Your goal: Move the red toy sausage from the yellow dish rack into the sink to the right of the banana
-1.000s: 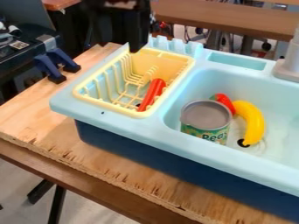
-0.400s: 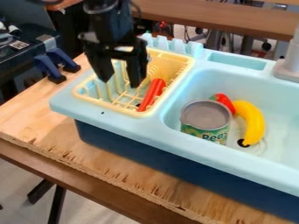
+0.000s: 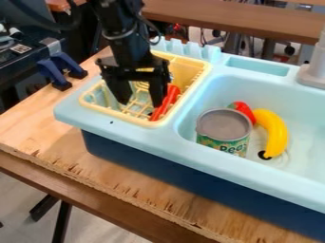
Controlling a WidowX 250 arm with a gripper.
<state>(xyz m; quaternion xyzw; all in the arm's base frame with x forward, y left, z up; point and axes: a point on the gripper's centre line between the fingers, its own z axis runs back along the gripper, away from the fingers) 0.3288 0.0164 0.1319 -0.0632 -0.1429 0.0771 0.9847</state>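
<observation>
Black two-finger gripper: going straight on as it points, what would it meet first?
Likely the red tube-shaped toy or the yellow plastic dish rack it lies in; depth is unclear.

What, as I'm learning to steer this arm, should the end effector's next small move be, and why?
Probably a small shift towards the red object, to bring it between the open fingers: the end effector hangs at the yellow rack, and the object shows mostly beyond one finger.
</observation>
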